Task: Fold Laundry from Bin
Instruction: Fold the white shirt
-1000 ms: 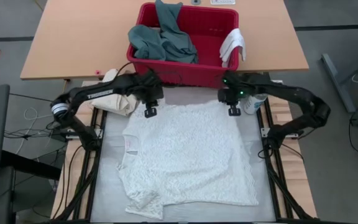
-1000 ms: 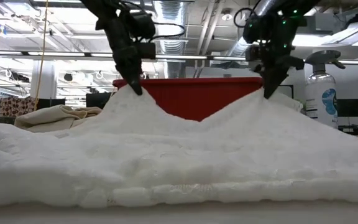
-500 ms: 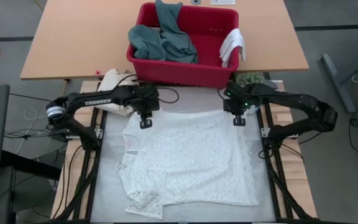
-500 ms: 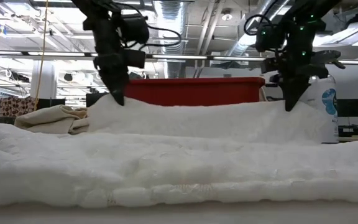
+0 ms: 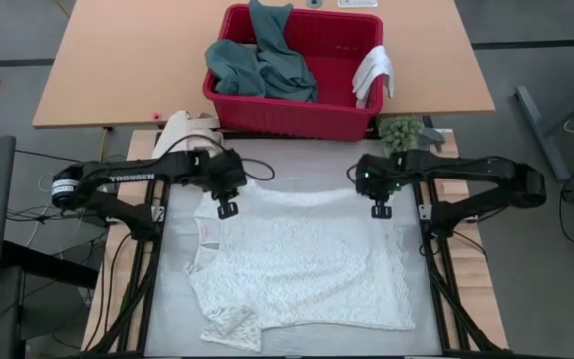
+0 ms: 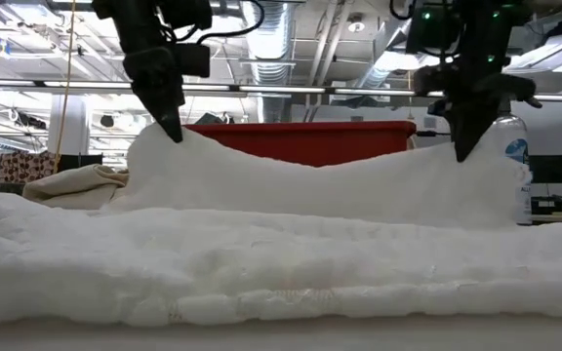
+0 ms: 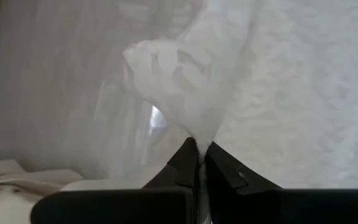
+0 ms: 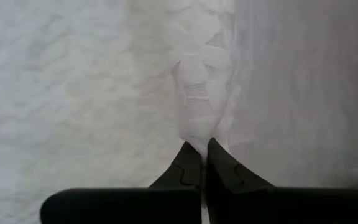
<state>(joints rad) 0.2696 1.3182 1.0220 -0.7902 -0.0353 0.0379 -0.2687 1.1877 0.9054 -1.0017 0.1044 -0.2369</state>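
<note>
A white textured cloth lies spread on the padded table, with its far edge raised. My left gripper is shut on the far left corner. My right gripper is shut on the far right corner. In the low view the cloth rises to a peak under each gripper and dips slightly between them. The red bin stands beyond the table's far edge. It holds a teal-green garment, and a small white cloth hangs over its right rim. My left gripper pinches the cloth's far left corner between its two fingertips, coming steeply from above. The corner is bunched into a gathered peak, lifted off the table, and the cloth slopes down from it. My right gripper pinches the far right corner the same way, with its fingers pointing steeply down. That corner is also gathered and lifted, and the far edge runs between the two holds with a slight sag.
A cream bundled canvas cloth lies off the table's far left corner. A spray bottle and a small green plant stand off the far right corner. The black frame rails run along both sides of the table.
Both grippers, still shut, have moved toward the table's near edge and a little apart. They have carried the cloth's far edge with them. The deep dip between the two peaks has flattened to a slight sag, and the near part of the cloth has stayed where it was.
</note>
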